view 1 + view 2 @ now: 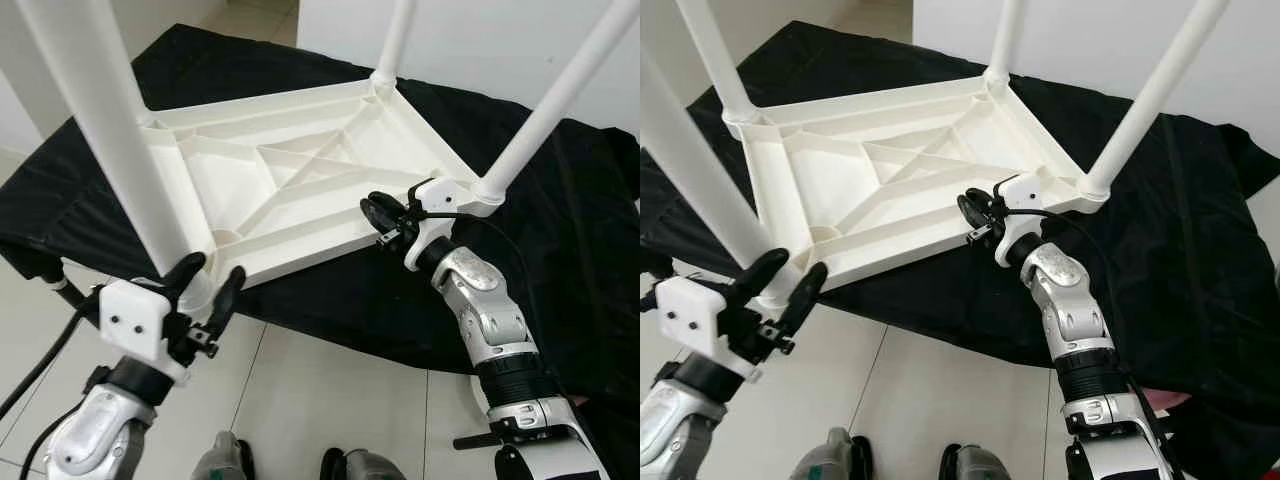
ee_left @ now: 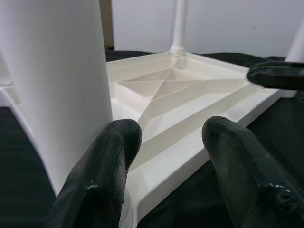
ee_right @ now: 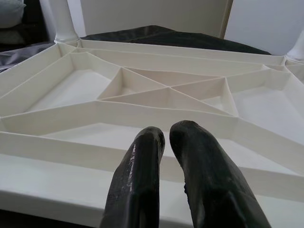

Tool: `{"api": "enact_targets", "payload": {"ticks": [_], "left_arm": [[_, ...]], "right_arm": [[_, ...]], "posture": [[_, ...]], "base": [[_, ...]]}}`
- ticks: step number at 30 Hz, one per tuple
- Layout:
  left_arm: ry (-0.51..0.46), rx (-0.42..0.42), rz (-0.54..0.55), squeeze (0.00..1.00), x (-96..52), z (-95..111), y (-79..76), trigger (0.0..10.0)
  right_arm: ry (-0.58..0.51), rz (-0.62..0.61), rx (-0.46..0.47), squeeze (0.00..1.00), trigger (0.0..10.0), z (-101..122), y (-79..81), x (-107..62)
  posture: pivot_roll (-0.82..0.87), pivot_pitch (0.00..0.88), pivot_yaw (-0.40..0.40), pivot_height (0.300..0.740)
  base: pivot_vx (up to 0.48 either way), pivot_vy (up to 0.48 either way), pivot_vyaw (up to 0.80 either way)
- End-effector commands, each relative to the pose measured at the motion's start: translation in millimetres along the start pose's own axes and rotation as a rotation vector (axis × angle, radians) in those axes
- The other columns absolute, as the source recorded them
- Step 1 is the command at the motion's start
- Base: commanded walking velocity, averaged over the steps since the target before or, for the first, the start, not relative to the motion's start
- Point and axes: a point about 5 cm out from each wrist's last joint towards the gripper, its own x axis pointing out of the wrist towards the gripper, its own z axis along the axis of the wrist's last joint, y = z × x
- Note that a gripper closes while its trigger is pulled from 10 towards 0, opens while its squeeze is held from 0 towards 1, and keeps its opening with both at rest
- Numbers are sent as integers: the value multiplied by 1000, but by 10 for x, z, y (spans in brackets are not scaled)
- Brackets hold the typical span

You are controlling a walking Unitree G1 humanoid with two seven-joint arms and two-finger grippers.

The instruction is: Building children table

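as the head camera's left eye looks down, the white plastic children table lies upside down on a black cloth that covers a low surface, its ribbed underside facing up and its four white legs rising from the corners. the near-left leg runs up past the camera, and the left gripper sits at its base, fingers spread apart, one finger against the leg and the other just beside the table's near edge. the right gripper rests on the near edge close to the near-right leg, its fingers drawn together. pale floor tiles show below the cloth, with the robot's feet at the near edge.

from the right eye the same layout appears: the far-left leg and far-right leg stand at the far corners, and the cloth hangs over the near side.

through the left wrist view, the thick near-left leg fills one side, one black finger touching it and the other finger held well apart over the table's rim.

through the right wrist view, the two fingers lie nearly touching each other over the rim, nothing visible between them, with the triangular ribs of the underside beyond.
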Motion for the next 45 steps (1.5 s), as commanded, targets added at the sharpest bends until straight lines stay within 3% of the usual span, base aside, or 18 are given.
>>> {"api": "enact_targets", "payload": {"ticks": [1, 5, 15, 21, 25, 32, 35, 39, 45], "left_arm": [[15, 23, 45, 0, -86, 3, 86, 10000], [58, 27, 69, 0, -199, -53, 174, 10000], [89, 66, 113, 0, -264, -110, 409, 10000], [123, 130, 128, 0, -321, -134, 614, 10000], [111, 165, 154, 0, -233, -144, 718, 10000], [82, 172, 185, 0, -111, -140, 764, 10000], [29, 170, 211, 0, 127, -161, 815, 10000], [-5, 142, 205, 0, 242, -158, 782, 10000], [-33, 65, 155, 0, 366, -173, 615, 10000]], "right_arm": [[-5, 3, 5, 0, 10000, -12, -11, 8], [-15, 13, 7, 0, 10000, -11, 13, 37], [-23, 17, 17, 0, 10000, -27, 42, 52], [-31, 15, 15, 0, 10000, -15, 29, 58], [-35, 11, 16, 0, 10000, -16, 35, 62], [-42, 9, 25, 0, 10000, -14, 60, 73], [-51, 12, 45, 0, 10000, -20, 138, 91], [-58, 12, 54, 0, 10000, -16, 165, 95], [-61, 6, 55, 0, 10000, -14, 178, 86]], "posture": [[94, 136, -85, 740], [118, 145, -75, 740], [120, 142, -73, 740], [113, 138, -70, 740], [110, 136, -69, 740], [108, 134, -68, 740], [98, 133, -64, 740], [88, 132, -55, 740], [74, 128, -44, 740]], "base": [[0, 0, 0], [0, 0, 0], [0, 0, 0], [0, 0, 0], [0, 0, 0], [0, 0, 0], [0, 0, 0], [0, 0, 0], [0, 0, 0]]}}
